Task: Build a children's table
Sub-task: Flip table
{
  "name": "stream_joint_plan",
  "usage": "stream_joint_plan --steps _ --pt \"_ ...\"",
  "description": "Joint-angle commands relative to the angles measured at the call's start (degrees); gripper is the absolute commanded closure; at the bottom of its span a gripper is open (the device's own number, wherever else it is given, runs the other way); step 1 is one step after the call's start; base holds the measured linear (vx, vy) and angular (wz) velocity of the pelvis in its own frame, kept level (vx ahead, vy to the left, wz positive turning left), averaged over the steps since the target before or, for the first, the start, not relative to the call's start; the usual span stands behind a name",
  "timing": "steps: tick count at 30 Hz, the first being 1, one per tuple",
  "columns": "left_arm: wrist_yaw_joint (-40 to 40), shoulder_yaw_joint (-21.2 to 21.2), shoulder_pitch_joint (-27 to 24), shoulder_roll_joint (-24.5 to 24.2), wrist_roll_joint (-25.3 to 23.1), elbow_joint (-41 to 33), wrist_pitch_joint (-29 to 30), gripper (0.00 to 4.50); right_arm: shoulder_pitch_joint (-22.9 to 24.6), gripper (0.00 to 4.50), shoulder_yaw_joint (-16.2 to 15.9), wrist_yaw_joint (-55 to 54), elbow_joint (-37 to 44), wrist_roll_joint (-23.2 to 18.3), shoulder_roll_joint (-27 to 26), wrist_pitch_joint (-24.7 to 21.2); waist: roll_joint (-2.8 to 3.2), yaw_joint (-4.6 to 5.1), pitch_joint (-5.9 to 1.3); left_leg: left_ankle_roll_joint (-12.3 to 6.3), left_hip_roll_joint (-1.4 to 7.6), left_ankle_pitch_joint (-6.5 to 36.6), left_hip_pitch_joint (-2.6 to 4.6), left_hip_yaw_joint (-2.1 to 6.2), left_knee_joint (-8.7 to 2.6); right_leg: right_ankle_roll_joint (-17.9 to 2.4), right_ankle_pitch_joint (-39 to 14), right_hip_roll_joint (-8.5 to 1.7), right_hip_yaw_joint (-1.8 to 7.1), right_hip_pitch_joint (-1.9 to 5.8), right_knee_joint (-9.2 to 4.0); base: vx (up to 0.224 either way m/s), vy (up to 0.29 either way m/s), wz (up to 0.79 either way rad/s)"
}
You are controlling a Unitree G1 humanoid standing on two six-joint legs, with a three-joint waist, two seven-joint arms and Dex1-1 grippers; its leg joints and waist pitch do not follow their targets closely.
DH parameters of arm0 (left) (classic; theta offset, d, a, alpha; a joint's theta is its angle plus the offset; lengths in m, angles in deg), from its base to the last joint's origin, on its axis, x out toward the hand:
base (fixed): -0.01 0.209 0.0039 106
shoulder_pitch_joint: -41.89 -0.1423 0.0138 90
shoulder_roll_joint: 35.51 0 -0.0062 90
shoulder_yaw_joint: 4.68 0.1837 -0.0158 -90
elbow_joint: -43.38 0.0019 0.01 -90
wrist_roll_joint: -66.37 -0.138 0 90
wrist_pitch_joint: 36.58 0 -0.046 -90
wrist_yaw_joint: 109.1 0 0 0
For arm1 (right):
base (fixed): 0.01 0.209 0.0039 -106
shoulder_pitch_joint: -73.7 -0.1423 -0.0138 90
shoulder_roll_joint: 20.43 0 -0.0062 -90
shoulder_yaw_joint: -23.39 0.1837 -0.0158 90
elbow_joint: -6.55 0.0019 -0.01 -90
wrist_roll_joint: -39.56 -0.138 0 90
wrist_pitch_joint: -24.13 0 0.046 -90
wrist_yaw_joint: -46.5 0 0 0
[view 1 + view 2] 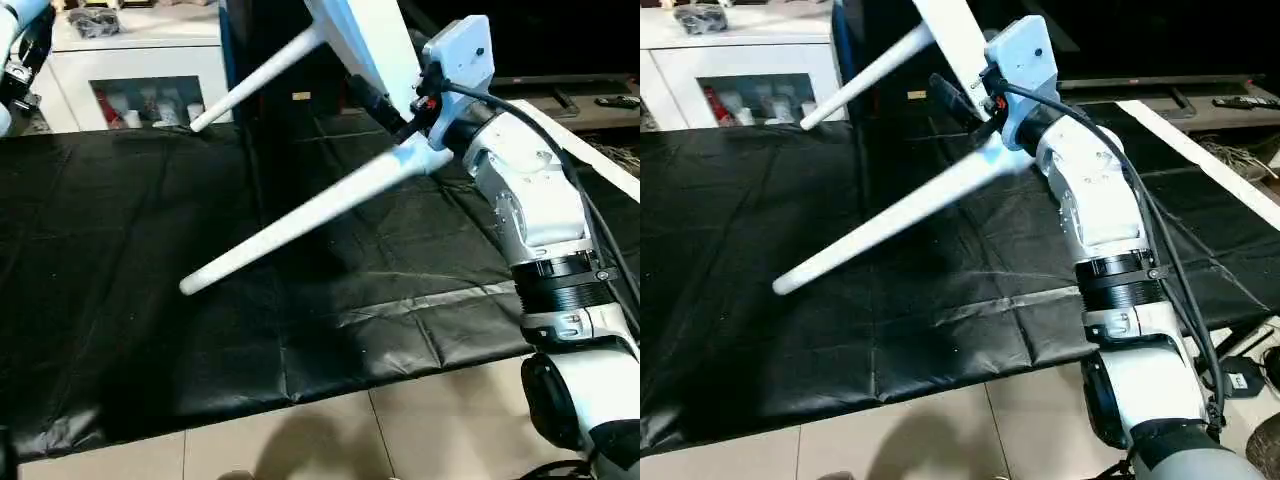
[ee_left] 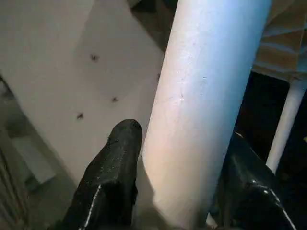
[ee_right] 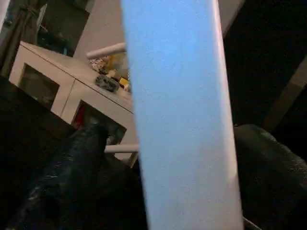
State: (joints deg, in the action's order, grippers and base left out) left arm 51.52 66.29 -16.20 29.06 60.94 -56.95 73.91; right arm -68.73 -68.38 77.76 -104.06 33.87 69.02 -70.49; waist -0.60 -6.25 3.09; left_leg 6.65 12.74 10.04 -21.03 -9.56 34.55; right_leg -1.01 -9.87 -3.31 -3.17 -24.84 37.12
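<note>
While the left claw (image 2: 180, 191) grips one table leg (image 2: 206, 96), the right claw (image 3: 177, 191) stands spread around the tabletop edge (image 3: 177, 96).

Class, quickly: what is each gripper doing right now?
Left gripper: closed on a white table leg.
Right gripper: fingers astride the tabletop's edge, grip unclear.

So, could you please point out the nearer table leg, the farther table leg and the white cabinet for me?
nearer table leg (image 1: 300, 222), left eye view, middle of its tapered shaft.
farther table leg (image 1: 255, 82), left eye view, middle of the shaft.
white cabinet (image 1: 72, 80), left eye view, front panel left of the glass door.
</note>
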Motion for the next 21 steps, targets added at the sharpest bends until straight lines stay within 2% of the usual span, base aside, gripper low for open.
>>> stream_joint_plan --steps 1,3,5,6,7,8,9,11,13,15,17,19,21 --pt "2.80 -0.90 -0.20 3.14 3.24 2.21 4.68 2.55 0.56 0.01 -1.90 3.28 1.46 -1.82 -0.99 1.29 -0.29 0.08 -3.62 0.84 -0.84 14.96 0.37 -0.37 -3.20 -3.52 -25.01 -2.81 1.98 2.57 -5.71 0.000 0.000 0.00" --pt "2.80 -1.10 -0.37 3.57 3.24 1.86 5.32 2.55 0.52 0.00 -0.17 4.80 3.46 -4.57 -1.99 2.98 -0.31 0.02 -3.63 0.56 -0.88 14.81 0.27 -0.36 -3.24 -3.22 -25.31 -2.79 1.95 2.63 -5.74 0.000 0.000 0.00" --pt "2.46 -1.07 -0.56 3.48 3.26 1.81 4.71 2.55 0.51 0.00 1.55 5.91 5.38 -7.76 -2.85 2.50 -0.26 -0.05 -3.65 0.19 -0.79 14.46 0.24 -0.29 -3.36 -3.18 -24.44 -2.75 1.96 2.63 -5.64 0.000 0.000 0.00" --pt "1.89 -0.99 -0.80 3.19 3.22 1.71 4.15 2.55 1.28 0.00 3.07 8.89 8.92 -12.79 -3.60 0.65 -0.39 -0.07 -3.69 -0.02 -0.76 14.71 0.31 -0.29 -3.37 -3.10 -24.39 -2.73 1.96 2.66 -5.70 0.000 0.000 0.00" --pt "1.67 -0.91 -0.99 2.93 2.99 1.54 4.09 2.55 2.44 0.00 3.11 11.24 11.40 -15.37 -3.54 -0.97 -0.24 -0.16 -3.68 -0.37 -0.63 15.13 0.39 -0.21 -3.44 -3.21 -23.94 -2.74 2.02 2.54 -5.67 0.000 0.000 0.00" --pt "1.62 -0.89 -1.03 2.87 2.91 1.47 4.14 2.55 2.78 0.00 3.07 11.87 12.06 -16.03 -3.49 -1.40 -0.07 -0.27 -3.70 -0.43 -0.47 15.10 0.38 -0.07 -3.60 -3.43 -23.26 -2.80 1.98 2.60 -5.64 0.000 0.000 0.00" --pt "1.45 -0.90 -1.13 2.83 2.91 1.20 4.27 2.55 5.04 0.00 2.08 14.61 15.06 -18.47 -2.89 -4.78 0.05 -0.30 -3.71 -0.35 -0.45 14.91 0.41 -0.07 -3.64 -3.65 -22.54 -2.72 1.99 2.60 -5.59 0.000 0.000 0.00" --pt "1.22 -0.81 -1.08 2.87 2.99 0.85 4.48 2.57 9.04 0.00 -0.43 17.38 18.12 -20.42 -2.10 -9.24 0.12 -0.62 -3.61 -0.07 -0.35 14.94 0.47 -0.02 -3.87 -4.38 -20.43 -2.61 2.00 2.67 -5.57 0.000 0.000 0.00" --pt "1.21 -0.84 -1.06 2.97 3.00 0.39 4.96 2.58 13.22 0.00 -2.99 18.93 19.85 -21.94 -2.08 -12.71 0.04 -0.65 -3.70 0.46 -0.36 16.04 0.50 0.09 -4.03 -4.41 -21.03 -2.75 1.95 2.83 -5.68 0.000 0.000 0.00" --pt "1.18 -0.93 -1.03 2.87 2.93 0.35 5.03 2.59 16.33 0.00 -5.37 19.20 19.30 -20.90 -2.29 -13.26 -0.05 -0.69 -3.63 0.84 -0.33 17.63 0.67 0.19 -4.14 -4.42 -22.77 -2.98 1.83 2.69 -6.02 0.000 0.000 0.00" --pt "1.14 -1.20 -0.99 2.92 3.04 0.40 5.21 2.59 19.09 0.00 -7.10 18.25 16.43 -17.80 -3.09 -11.96 -0.27 -0.65 -3.67 1.10 -0.42 18.40 0.56 0.33 -4.15 -3.99 -25.31 -3.27 1.70 2.77 -6.33 0.000 0.000 0.00" --pt "1.03 -1.31 -1.11 2.82 3.05 0.35 5.22 2.59 20.41 0.00 -6.58 15.37 11.64 -15.00 -4.65 -11.04 -0.19 -0.52 -3.52 1.41 -0.48 18.96 0.61 0.42 -4.14 -3.81 -27.31 -3.40 1.66 2.52 -6.59 0.000 0.000 0.00" --pt "1.00 -1.26 -1.19 2.64 3.10 0.34 5.20 2.59 21.02 0.00 -5.73 13.36 8.91 -14.10 -5.54 -11.07 -0.15 -0.40 -3.49 1.58 -0.53 19.90 0.87 0.54 -4.06 -3.53 -29.22 -3.51 1.51 2.43 -6.90 0.000 0.000 0.00"
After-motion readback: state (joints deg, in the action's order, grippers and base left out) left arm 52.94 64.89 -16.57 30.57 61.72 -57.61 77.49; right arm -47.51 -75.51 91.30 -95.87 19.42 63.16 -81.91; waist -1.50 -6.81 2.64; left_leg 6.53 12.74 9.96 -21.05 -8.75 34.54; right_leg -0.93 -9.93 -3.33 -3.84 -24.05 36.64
